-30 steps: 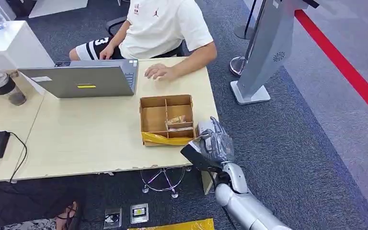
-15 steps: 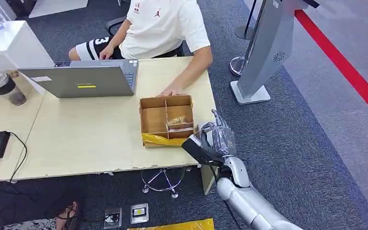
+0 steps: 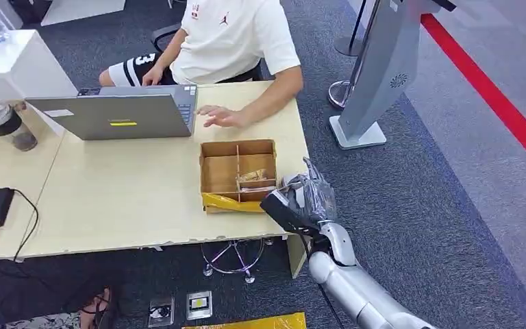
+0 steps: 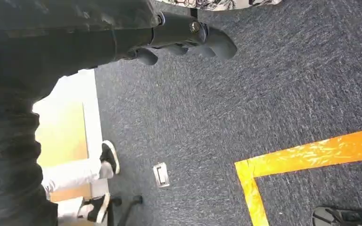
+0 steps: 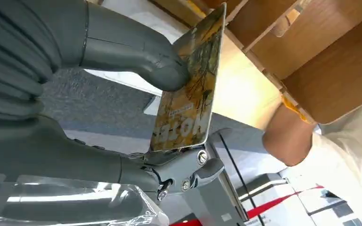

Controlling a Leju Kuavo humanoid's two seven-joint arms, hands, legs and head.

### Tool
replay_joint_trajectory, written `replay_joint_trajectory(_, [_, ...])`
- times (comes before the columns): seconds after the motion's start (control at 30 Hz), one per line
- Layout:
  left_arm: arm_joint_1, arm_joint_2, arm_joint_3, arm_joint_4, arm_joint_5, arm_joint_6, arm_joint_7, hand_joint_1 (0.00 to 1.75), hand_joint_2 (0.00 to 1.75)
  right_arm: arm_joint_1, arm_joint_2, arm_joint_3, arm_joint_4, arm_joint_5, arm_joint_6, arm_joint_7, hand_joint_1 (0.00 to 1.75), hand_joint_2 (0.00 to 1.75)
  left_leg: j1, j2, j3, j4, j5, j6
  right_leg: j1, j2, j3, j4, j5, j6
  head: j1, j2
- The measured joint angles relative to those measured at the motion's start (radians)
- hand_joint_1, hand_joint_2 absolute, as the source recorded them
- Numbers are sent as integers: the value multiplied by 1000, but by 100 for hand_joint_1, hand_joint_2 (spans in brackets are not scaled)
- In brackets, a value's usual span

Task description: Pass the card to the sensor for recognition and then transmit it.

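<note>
Right wrist view: right hand (image 5: 169, 141) pinching the card (image 5: 191, 89) between thumb and fingers, card's printed face showing at a slant beside the cardboard box (image 5: 311, 52). Head view: same hand (image 3: 301, 202) at about 4 o'clock of the box (image 3: 238, 175), just off the desk (image 3: 130, 199) corner. Pickup judged done; presenting to the sensor and the handover both left. Grey kiosk (image 3: 377, 75) at 1 o'clock, well apart, probably the sensor. Left hand (image 4: 188, 40) hanging over carpet, fingers loosely curled, empty. Person's hand (image 3: 219, 116) resting on desk.
</note>
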Motion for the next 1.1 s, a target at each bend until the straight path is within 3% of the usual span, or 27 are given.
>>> replay_joint_trajectory(0.43, [0,-5,0,0,5,10,13,0,175,-21,23,1,72,-2,12,23,175,175,0,0,0,0,0,0,0,0,0,0,0,0,0,0])
replay_joint_trajectory(1.1, [0,-9,0,0,3,18,23,0,175,-75,61,0,208,-28,1,6,175,175,0,0,0,0,0,0,0,0,0,0,0,0,0,0])
